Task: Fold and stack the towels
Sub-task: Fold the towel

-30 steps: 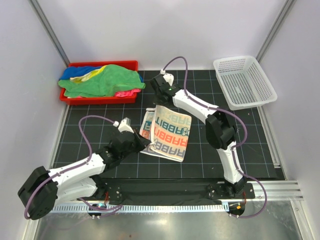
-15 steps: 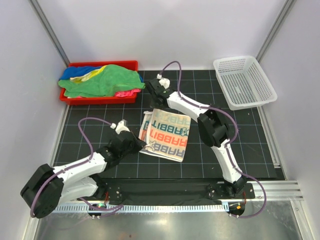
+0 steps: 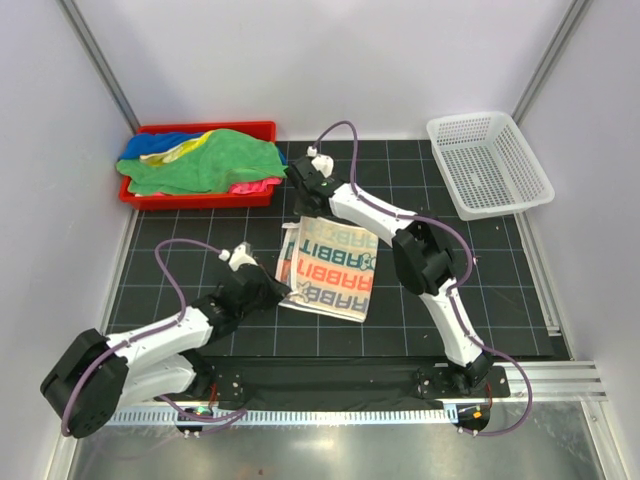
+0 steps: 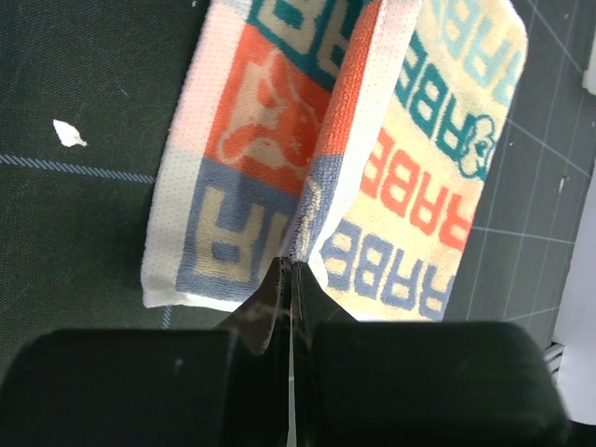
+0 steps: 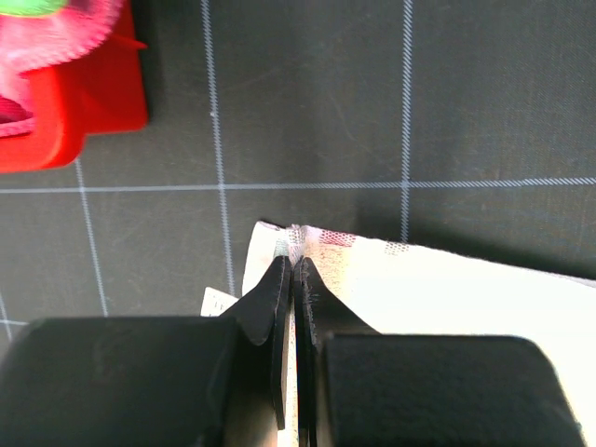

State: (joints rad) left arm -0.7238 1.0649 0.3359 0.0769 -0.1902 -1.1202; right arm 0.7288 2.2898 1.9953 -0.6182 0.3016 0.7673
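**A:** From overhead, where's the towel they're working on?

**B:** The printed towel [image 3: 335, 270] lies partly folded on the black mat [image 3: 200, 230], stretched between the two arms. The left gripper [image 3: 283, 290] meets its near-left edge, and the right gripper [image 3: 298, 213] meets the far-left corner. The heap of towels [image 3: 200, 160] sits in the red tray [image 3: 150, 197], out to the left of the right gripper. The basket [image 3: 490, 165] stands well apart on its other side.

**A:** And the left wrist camera?

**B:** The jaws are clamped on a raised ridge of the printed towel [image 4: 419, 168], where the orange-and-blue flap turns up. The cloth spreads ahead of the fingertips, with the lettered face to their right. I'd say it pinches the fold so the flap can be carried over.

**A:** Right wrist?

**B:** Much the same. The jaws are closed on the towel's edge near a corner, and the cloth runs off to the right. Bare mat lies ahead, with a corner of the tray and a pink towel [image 5: 56, 28] up to the left.

**A:** Why two grips along one side?

**B:** Probably to lift that whole edge evenly, so the fold lands straight. Nothing looks stacked yet.
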